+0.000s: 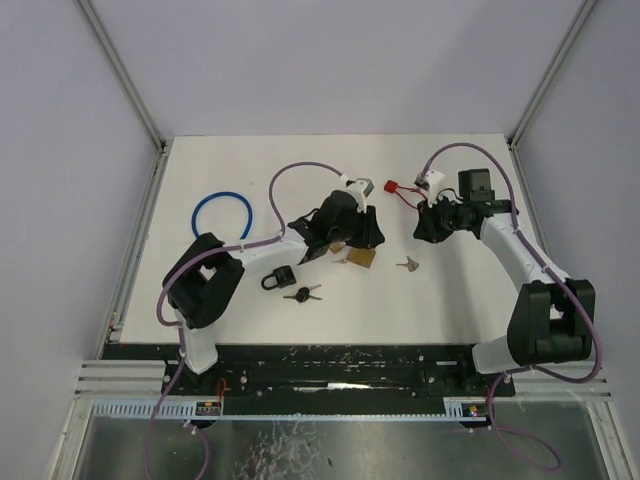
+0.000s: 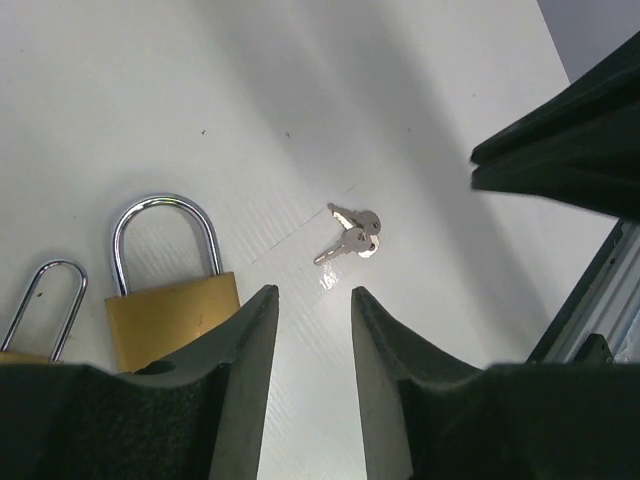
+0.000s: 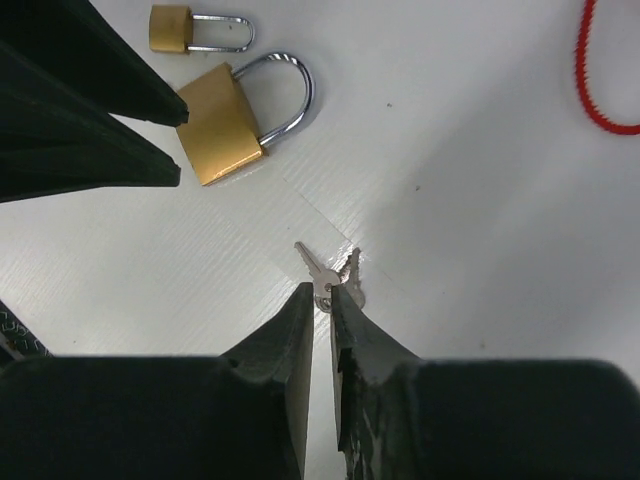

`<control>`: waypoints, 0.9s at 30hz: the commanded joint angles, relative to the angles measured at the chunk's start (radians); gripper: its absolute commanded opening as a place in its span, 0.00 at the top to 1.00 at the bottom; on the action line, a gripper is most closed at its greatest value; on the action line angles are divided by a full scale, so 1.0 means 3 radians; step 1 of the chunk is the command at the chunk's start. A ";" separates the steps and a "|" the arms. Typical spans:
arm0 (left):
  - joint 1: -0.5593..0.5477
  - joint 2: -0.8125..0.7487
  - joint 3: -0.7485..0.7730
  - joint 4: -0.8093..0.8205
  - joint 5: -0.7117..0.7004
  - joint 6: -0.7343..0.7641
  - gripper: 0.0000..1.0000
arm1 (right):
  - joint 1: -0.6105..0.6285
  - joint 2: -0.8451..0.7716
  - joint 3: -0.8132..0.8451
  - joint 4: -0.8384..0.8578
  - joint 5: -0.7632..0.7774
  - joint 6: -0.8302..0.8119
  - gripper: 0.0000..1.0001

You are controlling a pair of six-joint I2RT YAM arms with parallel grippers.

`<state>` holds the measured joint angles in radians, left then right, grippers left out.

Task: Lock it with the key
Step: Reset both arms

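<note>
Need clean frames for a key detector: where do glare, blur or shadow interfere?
Left wrist: the keys are sharp, a small glare spot beside them, the left gripper dark and soft in the foreground. Right wrist: bright sheen on the table at the keys, larger brass padlock crisp. Top external: even light, keys tiny.

A white table [image 1: 400, 310] with a faintly ribbed surface fills the middle of the enclosure. Behind the table rises a plain, pale lavender-grey back wall [image 1: 340, 60], and matching side panels [image 1: 60, 200] close in the table's left and right. Slim aluminium posts [image 1: 120, 72] slant up from the table's two far corners. Along the table's near edge runs a black mounting rail [image 1: 330, 375], and just below that lies a scuffed, reflective metal sheet [image 1: 330, 450]. The light is soft and even, casting only faint shadows on the table.
</note>
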<state>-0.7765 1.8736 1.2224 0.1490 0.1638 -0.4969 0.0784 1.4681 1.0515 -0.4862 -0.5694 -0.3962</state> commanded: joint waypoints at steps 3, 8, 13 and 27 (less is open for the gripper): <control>-0.0007 -0.0588 -0.0245 0.0219 -0.0215 0.0222 0.65 | -0.0151 -0.0528 -0.0015 0.0161 -0.0100 -0.0025 0.79; -0.0004 -0.1382 -0.0772 0.0629 -0.0383 0.0494 0.65 | -0.0249 -0.0976 -0.0186 0.0404 -0.0158 -0.0018 0.67; 0.0009 -0.2186 -0.1398 0.1151 -0.0526 0.0854 0.28 | -0.0305 -0.1473 -0.0418 0.0733 -0.0264 -0.0078 0.31; 0.0116 -0.3285 -0.1037 0.0006 -0.0566 0.0594 0.00 | -0.0328 -0.1596 0.0505 0.0437 -0.0293 0.0656 0.01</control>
<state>-0.7448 0.9157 0.7811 0.2974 -0.0074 -0.3183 -0.0143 0.9840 1.0325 -0.3382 -0.6868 -0.3092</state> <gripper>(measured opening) 0.996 0.990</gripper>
